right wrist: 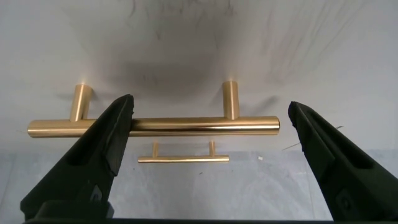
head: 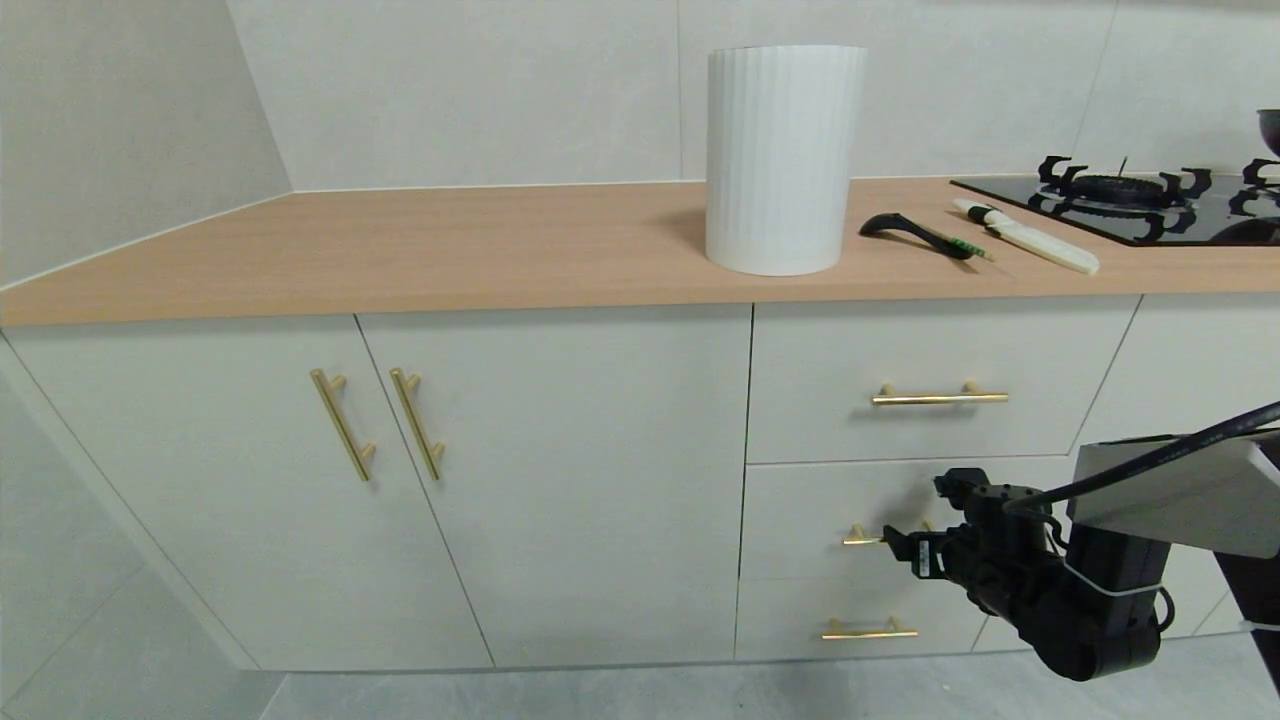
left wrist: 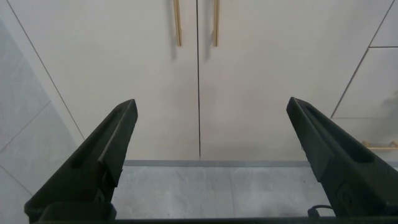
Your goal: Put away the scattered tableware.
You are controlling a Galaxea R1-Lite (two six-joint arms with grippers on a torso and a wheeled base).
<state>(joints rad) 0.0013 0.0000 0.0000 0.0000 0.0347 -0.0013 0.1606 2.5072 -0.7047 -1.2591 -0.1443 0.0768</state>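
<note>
wood countertop (head: 400, 250) | black utensil (head: 915, 235), white knife (head: 1030, 243) beside canister (head: 783, 160) | cabinets (head: 560, 480) below

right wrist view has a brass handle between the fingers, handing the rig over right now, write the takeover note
Right gripper: open, lined up on the brass bar handle of the middle drawer, not closed on it.
Left gripper: open, holding nothing, low in front of the pale cabinet doors.
Things: the black-handled utensil and the long white utensil lie on the wooden counter, between the tall white ribbed container and the black hob.
Done: nothing put away; the drawers look shut.
Left: grip the handle, pull the drawer open, then move both utensils, probably into it.
</note>
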